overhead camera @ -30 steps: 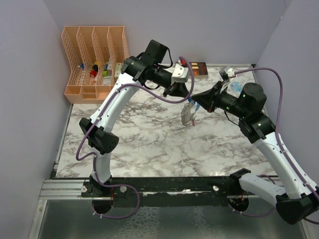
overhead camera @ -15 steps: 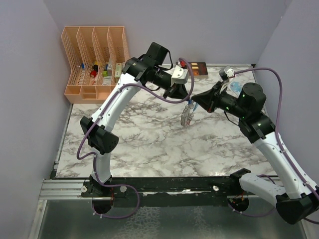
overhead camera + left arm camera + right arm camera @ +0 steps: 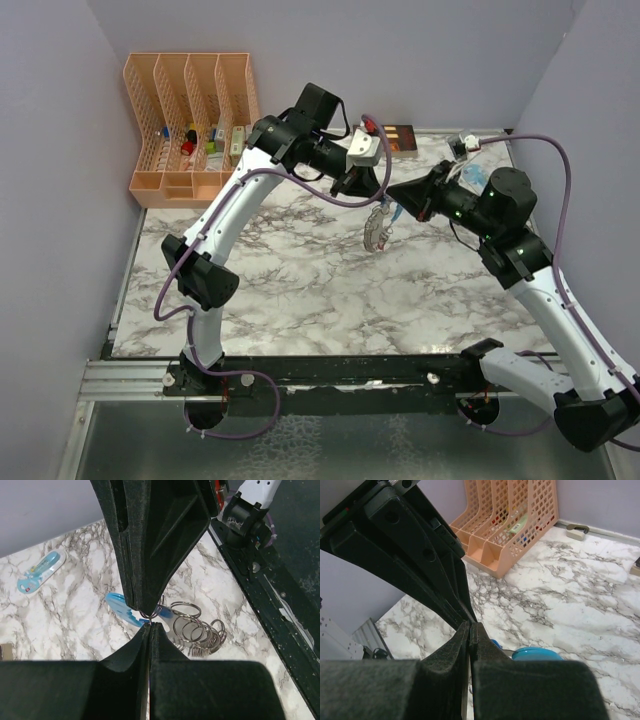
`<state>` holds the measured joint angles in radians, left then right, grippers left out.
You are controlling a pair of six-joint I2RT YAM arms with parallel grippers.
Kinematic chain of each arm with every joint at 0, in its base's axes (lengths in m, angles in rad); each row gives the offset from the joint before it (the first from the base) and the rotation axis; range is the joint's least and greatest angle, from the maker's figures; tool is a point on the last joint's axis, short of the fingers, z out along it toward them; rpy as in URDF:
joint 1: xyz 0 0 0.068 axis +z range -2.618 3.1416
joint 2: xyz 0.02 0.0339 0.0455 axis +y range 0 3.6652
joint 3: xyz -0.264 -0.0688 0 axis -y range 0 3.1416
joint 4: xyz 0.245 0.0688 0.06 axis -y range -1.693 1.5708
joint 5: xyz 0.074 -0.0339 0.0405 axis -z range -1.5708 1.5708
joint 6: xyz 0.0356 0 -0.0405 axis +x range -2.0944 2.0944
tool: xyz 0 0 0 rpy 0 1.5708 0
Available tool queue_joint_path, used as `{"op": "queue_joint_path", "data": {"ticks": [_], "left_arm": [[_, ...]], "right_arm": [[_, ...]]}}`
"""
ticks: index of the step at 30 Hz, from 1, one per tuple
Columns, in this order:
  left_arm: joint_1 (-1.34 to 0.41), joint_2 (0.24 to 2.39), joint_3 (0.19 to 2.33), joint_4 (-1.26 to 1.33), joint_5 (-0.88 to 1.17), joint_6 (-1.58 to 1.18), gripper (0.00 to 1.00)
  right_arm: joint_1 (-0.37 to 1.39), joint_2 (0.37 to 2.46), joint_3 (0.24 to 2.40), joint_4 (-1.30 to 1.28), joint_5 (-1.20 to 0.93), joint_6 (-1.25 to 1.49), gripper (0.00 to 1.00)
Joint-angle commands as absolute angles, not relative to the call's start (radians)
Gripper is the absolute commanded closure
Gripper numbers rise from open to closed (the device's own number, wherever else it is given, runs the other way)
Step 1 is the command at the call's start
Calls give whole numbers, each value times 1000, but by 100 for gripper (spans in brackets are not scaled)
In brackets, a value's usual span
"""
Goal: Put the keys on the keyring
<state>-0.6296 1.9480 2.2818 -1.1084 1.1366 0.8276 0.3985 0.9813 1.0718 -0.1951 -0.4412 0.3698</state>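
Heads up, your left claw (image 3: 150,627) and right claw (image 3: 469,626) are both clamped shut tip to tip above the bench (image 3: 300,270), with the keyring (image 3: 196,629) dangling straight down from that meeting point, though I can't tell which one's actually holding it.

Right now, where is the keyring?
In the top view the keyring hangs right of centre over the marble table, below the meeting tips of the left gripper and right gripper.
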Motion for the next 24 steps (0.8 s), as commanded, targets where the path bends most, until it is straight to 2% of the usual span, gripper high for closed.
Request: {"op": "queue_joint_path", "data": {"ticks": [1, 14, 24], "left_arm": [[-647, 1937, 2335, -1104, 1229, 776, 100], [-647, 1931, 2292, -1046, 1238, 700, 100], [-647, 1951, 2354, -907, 1177, 514, 100]], "right_arm": [[398, 951, 1034, -98, -375, 401, 99], [401, 910, 937, 32, -320, 447, 99], [453, 890, 854, 227, -146, 455, 99]]}}
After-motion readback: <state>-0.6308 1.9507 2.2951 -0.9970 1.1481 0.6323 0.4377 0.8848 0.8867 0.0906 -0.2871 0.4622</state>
